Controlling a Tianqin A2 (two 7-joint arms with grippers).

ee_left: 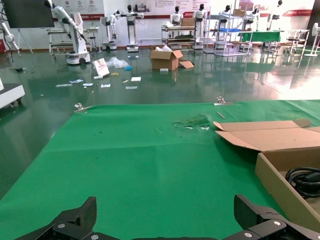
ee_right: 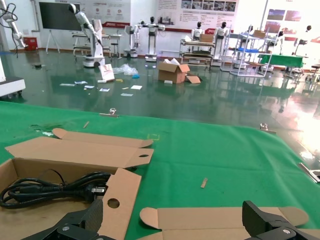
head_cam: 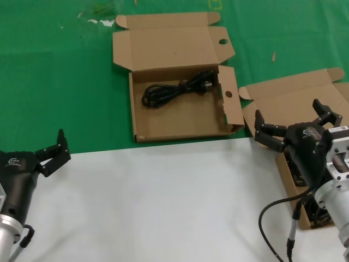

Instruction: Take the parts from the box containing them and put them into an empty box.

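Observation:
The holed box (head_cam: 180, 117) lies open at mid-table on the green cloth, with a round hole in its lid tab and one in its side flap. One coiled black cable (head_cam: 174, 90) lies inside it; it also shows in the right wrist view (ee_right: 50, 187) and the left wrist view (ee_left: 305, 180). The plain-lidded box (head_cam: 294, 93) lies at the right, mostly hidden behind my right arm. Dark cables (head_cam: 313, 214) show in it. My right gripper (head_cam: 289, 113) is open and empty above this box's near-left part. My left gripper (head_cam: 64, 146) is open and empty at the far left.
A white surface (head_cam: 163, 202) covers the near half of the table; green cloth (head_cam: 54, 82) covers the far half. Small scraps (head_cam: 98, 21) lie at the cloth's back edge. Beyond the table is a workshop floor with racks and boxes (ee_left: 167, 59).

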